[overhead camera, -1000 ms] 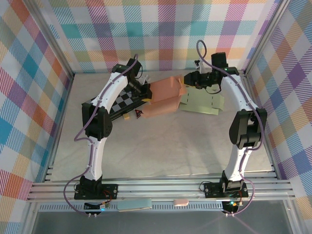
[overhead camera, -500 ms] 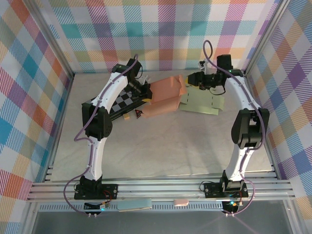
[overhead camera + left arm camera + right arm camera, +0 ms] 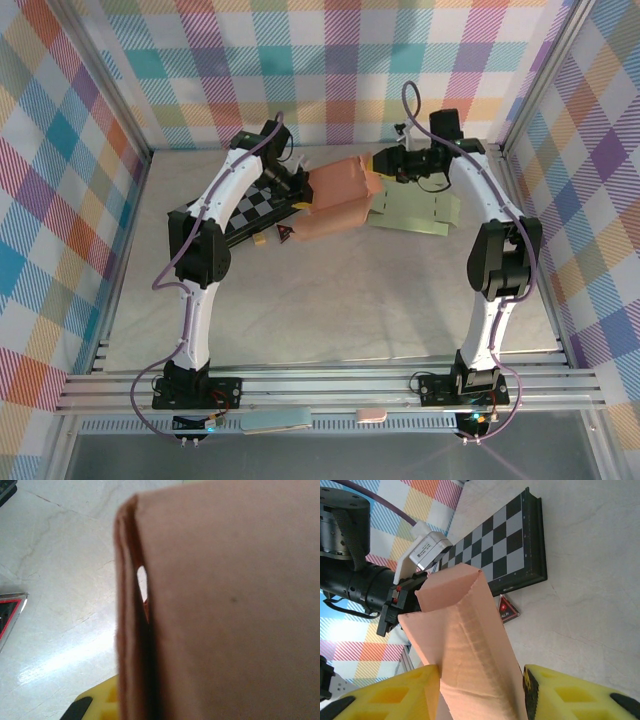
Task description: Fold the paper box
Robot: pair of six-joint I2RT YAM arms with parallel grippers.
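Observation:
The paper box (image 3: pixel 340 200) is a salmon-pink, partly folded sleeve held up off the table between both arms. My left gripper (image 3: pixel 303 192) is shut on its left edge; in the left wrist view the box (image 3: pixel 225 605) is very close, with one yellow finger (image 3: pixel 97 705) showing beside its folded edge. At the box's right end is my right gripper (image 3: pixel 377 162). In the right wrist view its jaws (image 3: pixel 480 685) straddle the box (image 3: pixel 465 630), one yellow pad (image 3: pixel 427 685) against each side wall.
A black-and-white chessboard (image 3: pixel 245 212) lies under the left arm, with a small red triangular card (image 3: pixel 285 234) by its near corner. A flat pale-green sheet (image 3: pixel 420 210) lies on the table right of the box. Checked walls enclose the back and sides.
My right gripper drew back to the right a little, then returned left onto the box's end. The left arm and the box have stayed put.

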